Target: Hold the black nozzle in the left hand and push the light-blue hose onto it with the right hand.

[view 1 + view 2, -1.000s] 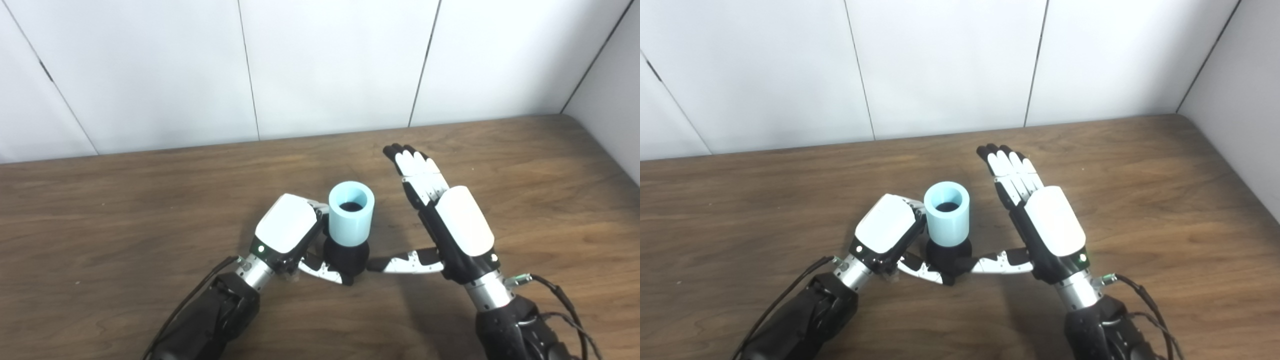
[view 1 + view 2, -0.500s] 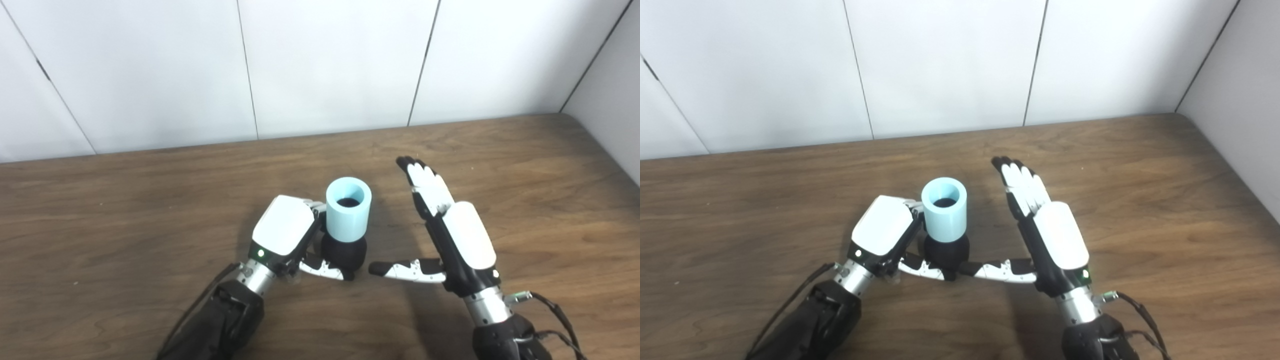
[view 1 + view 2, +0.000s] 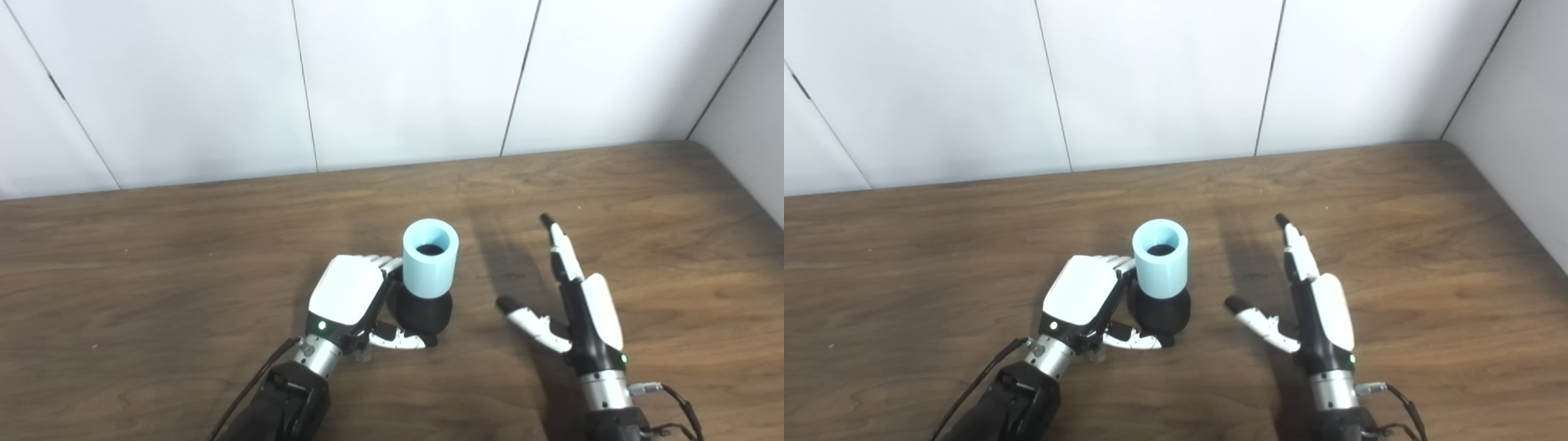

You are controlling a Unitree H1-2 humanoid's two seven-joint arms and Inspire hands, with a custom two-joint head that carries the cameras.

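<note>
The light-blue hose [image 3: 430,258] sits upright on the black nozzle [image 3: 422,312], which stands on the wooden table [image 3: 184,257]. My left hand [image 3: 350,294] is wrapped around the nozzle from the left. Its fingers reach behind the nozzle and its thumb lies across the front of the base. The fingertips are hidden behind the hose. My right hand [image 3: 579,306] is open, seen edge-on to the right of the nozzle and clear of it, with straight fingers and the thumb pointing left. In the right eye view the hose [image 3: 1160,257] and right hand [image 3: 1317,306] stand equally apart.
White wall panels [image 3: 398,79] close off the back of the table, and a side wall [image 3: 747,141] meets it at the far right corner. A thin cable [image 3: 674,398] trails from the right wrist.
My right hand has pulled back to the right, away from the nozzle, and turned edge-on. Its thumb no longer touches the nozzle base. The left hand and the hose on the nozzle stay put.
</note>
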